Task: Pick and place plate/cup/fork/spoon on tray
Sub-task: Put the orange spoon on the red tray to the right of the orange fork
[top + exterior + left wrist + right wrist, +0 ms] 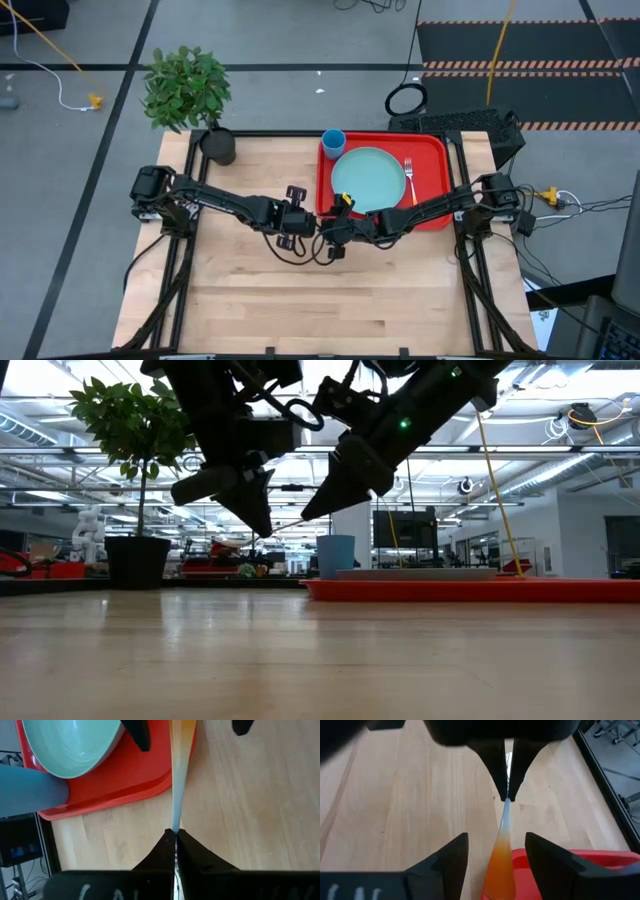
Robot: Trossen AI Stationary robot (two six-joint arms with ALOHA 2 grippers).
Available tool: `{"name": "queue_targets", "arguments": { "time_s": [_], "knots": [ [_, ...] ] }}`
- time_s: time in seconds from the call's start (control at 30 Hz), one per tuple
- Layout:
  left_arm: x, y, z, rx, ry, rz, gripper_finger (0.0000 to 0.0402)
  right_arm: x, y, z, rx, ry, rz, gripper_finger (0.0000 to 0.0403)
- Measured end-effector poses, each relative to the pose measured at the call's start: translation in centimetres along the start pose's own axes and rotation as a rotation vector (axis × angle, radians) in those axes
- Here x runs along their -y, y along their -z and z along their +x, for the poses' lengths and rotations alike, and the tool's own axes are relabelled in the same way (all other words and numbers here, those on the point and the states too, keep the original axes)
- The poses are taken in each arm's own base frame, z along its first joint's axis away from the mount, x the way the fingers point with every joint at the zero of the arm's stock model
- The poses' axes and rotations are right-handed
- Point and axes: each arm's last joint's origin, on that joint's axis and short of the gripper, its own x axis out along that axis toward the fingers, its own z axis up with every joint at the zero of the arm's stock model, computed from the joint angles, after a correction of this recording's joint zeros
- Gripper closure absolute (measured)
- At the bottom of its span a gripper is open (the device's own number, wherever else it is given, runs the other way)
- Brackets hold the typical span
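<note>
The spoon (501, 851), silver with an orange handle end, hangs in the air over the wood table, just left of the red tray (435, 150). My left gripper (175, 831) is shut on its silver part, and the bowl shows only in part behind the fingers. My right gripper (497, 837) is open, one finger on either side of the orange handle end (182, 727), apart from it. On the tray lie the teal plate (368, 178) and the fork (408, 175). The blue cup (333, 141) stands at the tray's far left corner. My left gripper pinches the spoon's silver part (175, 822) between its two fingertips (496, 775). The fingers come slanting down from the table's left and meet the spoon at a steep angle. The spoon sticks out past them toward my right gripper, about level (285, 525), lifted clear of the table.
A potted plant (217, 145) stands at the table's far left corner. Bare wood table (330, 300) stretches across the near half. Both arms meet at the middle, close to the tray's near left corner (160, 785).
</note>
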Motion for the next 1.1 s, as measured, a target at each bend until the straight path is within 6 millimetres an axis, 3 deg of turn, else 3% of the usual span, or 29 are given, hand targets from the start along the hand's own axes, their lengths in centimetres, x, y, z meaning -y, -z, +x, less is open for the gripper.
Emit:
{"name": "queue_targets", "arguments": {
  "time_s": [1.1],
  "knots": [
    [0.02,-0.43,-0.04,0.047,0.020,-0.050,0.0388,0.38,0.44,0.20,-0.039,0.006,0.034,0.0378]
  ]
}}
